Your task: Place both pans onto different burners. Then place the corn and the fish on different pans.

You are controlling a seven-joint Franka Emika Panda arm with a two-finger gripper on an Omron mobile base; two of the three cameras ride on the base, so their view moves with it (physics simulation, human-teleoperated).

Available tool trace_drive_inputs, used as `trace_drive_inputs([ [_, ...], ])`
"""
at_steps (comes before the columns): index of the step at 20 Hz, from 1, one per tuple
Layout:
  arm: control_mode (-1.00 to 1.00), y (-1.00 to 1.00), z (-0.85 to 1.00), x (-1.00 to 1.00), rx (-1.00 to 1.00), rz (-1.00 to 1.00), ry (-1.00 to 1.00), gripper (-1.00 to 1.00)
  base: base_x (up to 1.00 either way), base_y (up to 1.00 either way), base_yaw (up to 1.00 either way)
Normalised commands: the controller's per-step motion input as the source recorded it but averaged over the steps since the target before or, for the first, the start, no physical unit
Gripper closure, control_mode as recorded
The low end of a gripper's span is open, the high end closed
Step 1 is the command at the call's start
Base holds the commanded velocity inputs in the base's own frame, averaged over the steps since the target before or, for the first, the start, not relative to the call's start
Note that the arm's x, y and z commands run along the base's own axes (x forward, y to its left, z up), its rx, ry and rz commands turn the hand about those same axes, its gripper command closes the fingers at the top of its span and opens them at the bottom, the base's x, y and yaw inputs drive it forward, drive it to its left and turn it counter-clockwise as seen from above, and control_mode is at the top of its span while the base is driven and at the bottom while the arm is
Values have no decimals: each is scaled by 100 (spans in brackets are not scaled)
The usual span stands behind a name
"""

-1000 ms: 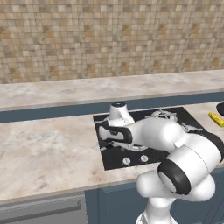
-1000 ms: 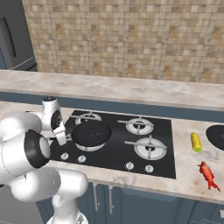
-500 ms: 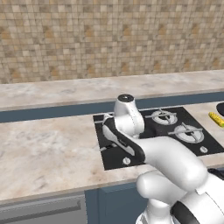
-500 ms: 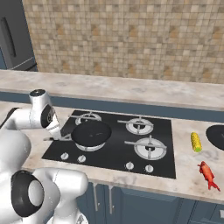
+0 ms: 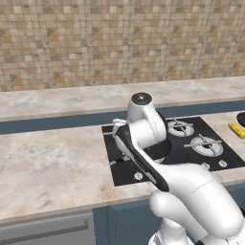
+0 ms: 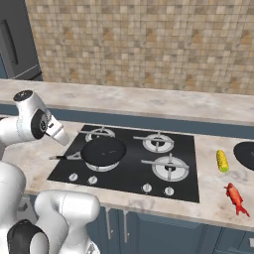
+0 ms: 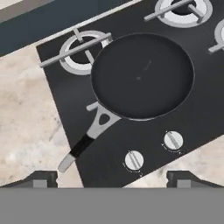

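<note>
Black, round, shallow frying pan (image 6: 103, 151) sitting on the front-left silver-grey burner of the black glass cooktop (image 6: 184, 184). Hovering above it, two-finger gripper (image 7: 112, 179) spread wide, holding nothing. Risking a clipped thin handle (image 7: 83, 145) when swinging across. Revealing, from the right base, second black pan (image 6: 245, 155), yellow corn cob (image 6: 222, 160) and red-orange fish (image 6: 236, 198), close together on the counter.

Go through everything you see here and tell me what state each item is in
Gripper: open, empty, above the cooktop.
Pan on the cooktop: upright, empty, on the front left burner.
Second pan: on the counter, right of the cooktop.
Corn: lying on the counter.
Fish: lying on the counter.
</note>
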Motion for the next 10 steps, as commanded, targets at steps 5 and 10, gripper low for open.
trace_drive_inputs([
  [5, -100, -26, 14, -44, -28, 28, -9, -100, 0, 0, 0],
  [10, -100, -46, 6, -51, -17, 25, -11, -100, 0, 0, 0],
])
